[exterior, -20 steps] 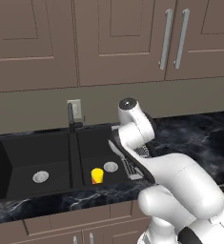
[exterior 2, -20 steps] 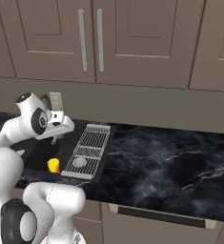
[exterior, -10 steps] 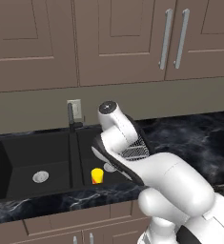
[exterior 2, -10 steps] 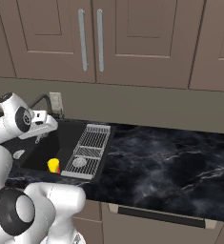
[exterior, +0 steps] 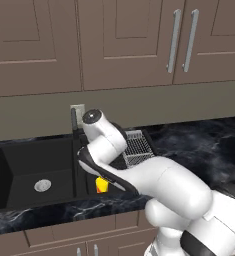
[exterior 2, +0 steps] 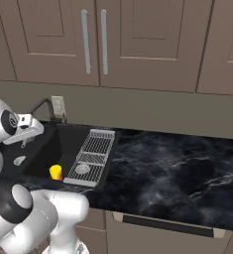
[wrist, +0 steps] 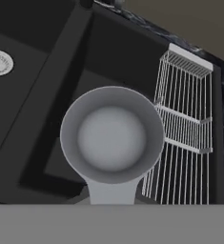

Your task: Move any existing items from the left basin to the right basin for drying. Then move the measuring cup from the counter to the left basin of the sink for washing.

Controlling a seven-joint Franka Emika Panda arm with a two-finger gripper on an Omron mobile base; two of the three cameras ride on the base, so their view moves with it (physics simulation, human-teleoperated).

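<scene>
Task stage, sink as landmark. The small yellow cup with an orange-red end (exterior: 102, 184) already lies in the narrower black right basin (exterior 2: 63, 149), beside the white wire rack (exterior 2: 92, 156); I judge the first step done. My claw is clamped on the handle of the grey metal measuring cup (wrist: 112, 136), its round bowl hanging above the right basin. The wider black left basin (exterior: 34, 167) holds nothing but its silver drain (exterior: 42, 185); lowering the scoop there remains.
</scene>
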